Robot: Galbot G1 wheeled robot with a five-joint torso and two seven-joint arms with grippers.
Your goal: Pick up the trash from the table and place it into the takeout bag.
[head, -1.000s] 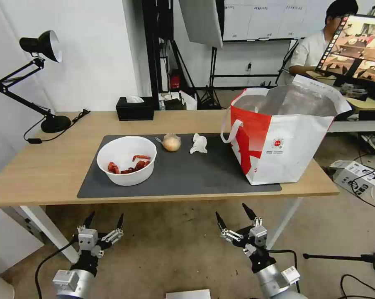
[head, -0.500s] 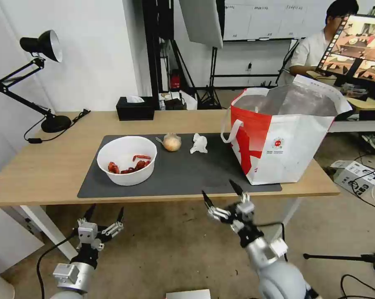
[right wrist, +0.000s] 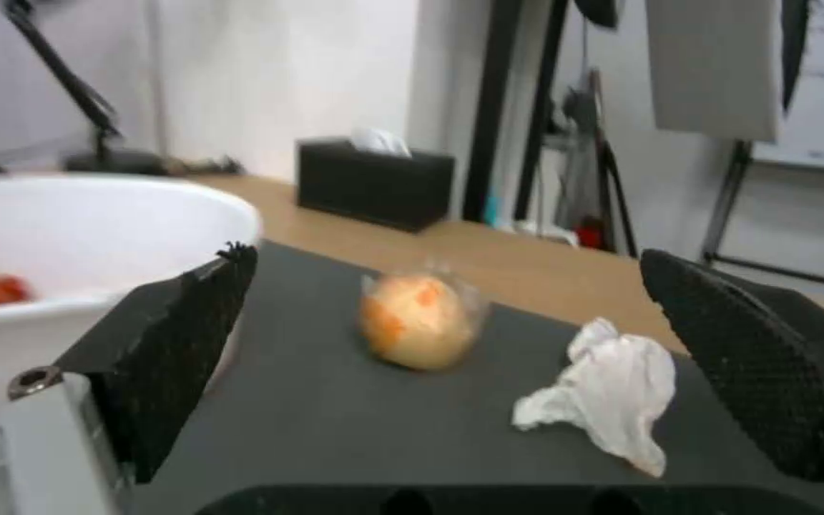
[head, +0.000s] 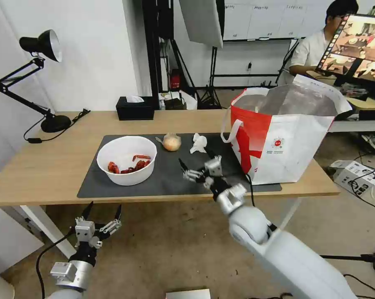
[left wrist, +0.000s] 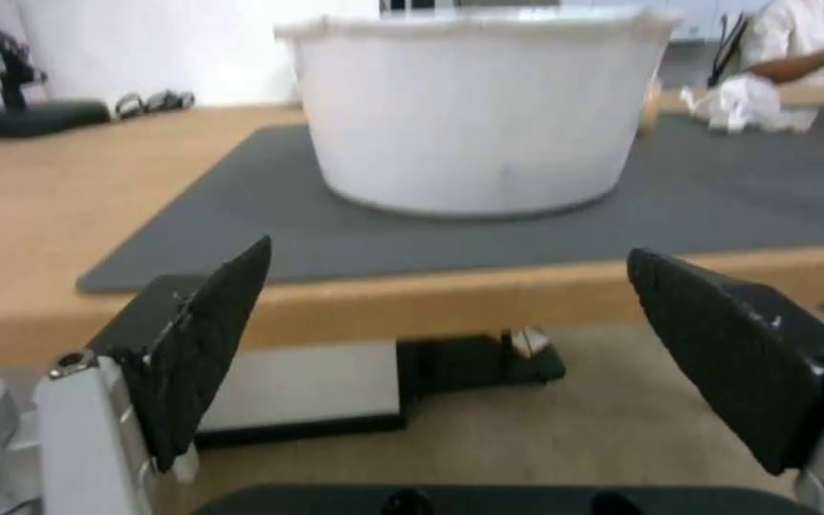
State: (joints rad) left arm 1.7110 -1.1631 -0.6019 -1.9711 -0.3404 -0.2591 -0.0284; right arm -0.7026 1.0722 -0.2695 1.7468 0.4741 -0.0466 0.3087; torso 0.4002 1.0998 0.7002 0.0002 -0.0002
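The right gripper [head: 194,165] has been lifted from below the tabletop [head: 50,166] edge and carried over the mat [head: 175,174], jaws spread wide and holding nothing. It is now aimed at the tissue [head: 198,143] and the wrapped lump [head: 171,142], which are framed between its pads [right wrist: 183,336] in the right wrist view. A first pick looks to be in approach; no trash is judged to be bagged yet.

The left gripper [head: 101,217] is parked below the tabletop edge, jaws open and empty, facing the bowl [left wrist: 469,107].

The bowl is smooth, round and white, with red shell scraps [head: 129,165] in it. The tissue is soft and crumpled; the lump is rounded, orange-yellow, under glossy clear film. The bag [head: 283,137] is boxy, foil-lined, standing open at the mat's right end.
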